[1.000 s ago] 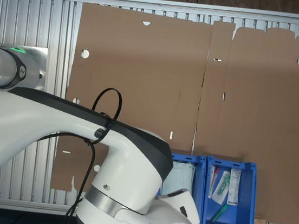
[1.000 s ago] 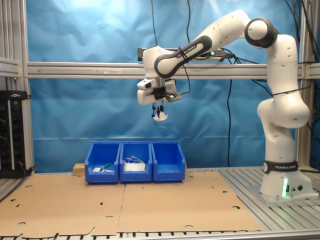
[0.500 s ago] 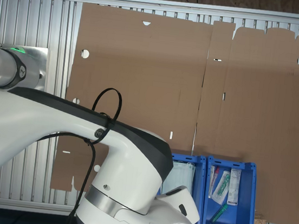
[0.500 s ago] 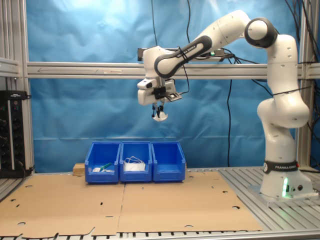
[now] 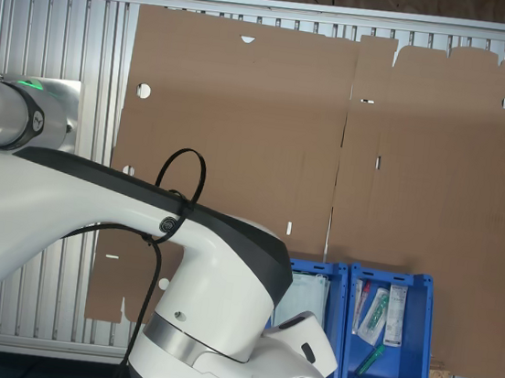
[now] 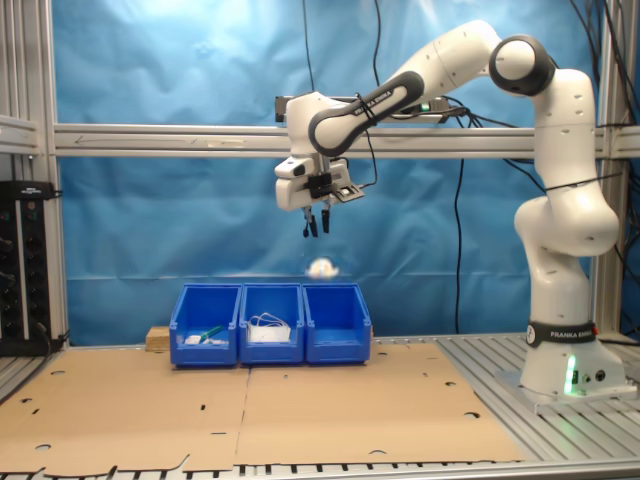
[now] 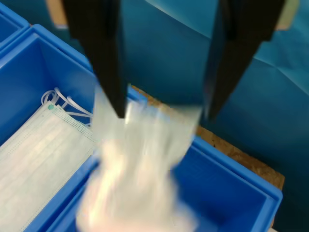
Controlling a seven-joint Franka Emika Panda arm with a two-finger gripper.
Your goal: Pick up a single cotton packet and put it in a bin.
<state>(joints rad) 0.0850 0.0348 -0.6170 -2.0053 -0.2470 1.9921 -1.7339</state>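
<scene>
The cotton packet (image 6: 322,268) is in mid-air, a small white blur between my gripper (image 6: 316,224) and the row of blue bins. It hangs over the bin (image 6: 337,338) at the second exterior view's right end of the row. My gripper is open and high above the bins, with nothing between its fingers. In the wrist view the packet (image 7: 140,169) is a blurred white shape just below the spread dark fingers of the gripper (image 7: 165,115), over the blue bin (image 7: 231,193).
The middle bin (image 6: 270,340) holds pale green face masks (image 7: 34,164). The bin at the second exterior view's left end (image 6: 205,342) holds narrow printed sachets (image 5: 380,315). Brown cardboard (image 6: 300,400) covers the table, and my arm (image 5: 133,257) fills the first exterior view's lower left.
My gripper has opened and let go of the cotton packet, which has dropped from the fingertips towards the bins. The arm itself has stayed where it was.
</scene>
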